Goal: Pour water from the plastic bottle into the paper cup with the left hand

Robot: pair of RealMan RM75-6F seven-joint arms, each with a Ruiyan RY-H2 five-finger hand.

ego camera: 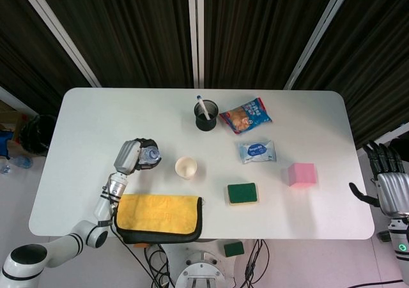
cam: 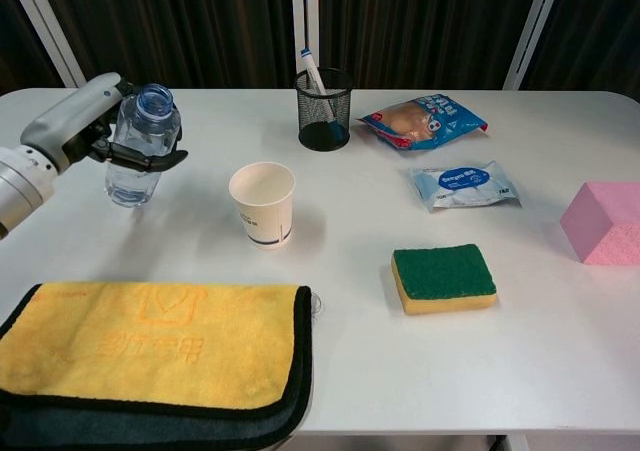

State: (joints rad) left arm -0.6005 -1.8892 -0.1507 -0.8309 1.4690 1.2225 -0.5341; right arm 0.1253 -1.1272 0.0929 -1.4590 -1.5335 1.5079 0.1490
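Observation:
My left hand (cam: 85,131) (ego camera: 130,156) grips a clear plastic bottle (cam: 138,146) (ego camera: 149,155) with no cap on. The bottle hangs above the table, tilted with its mouth leaning toward the paper cup. A little water sits in its bottom. The white paper cup (cam: 263,203) (ego camera: 186,167) stands upright to the right of the bottle, apart from it, and looks empty. My right hand (ego camera: 388,187) hangs off the table's right edge with its fingers spread and nothing in it.
A yellow cloth on a dark pad (cam: 150,351) lies at the front left. Behind the cup stands a black mesh pen holder (cam: 324,109). Further right lie a snack bag (cam: 424,119), a wipes packet (cam: 465,184), a green-yellow sponge (cam: 443,277) and a pink block (cam: 604,221).

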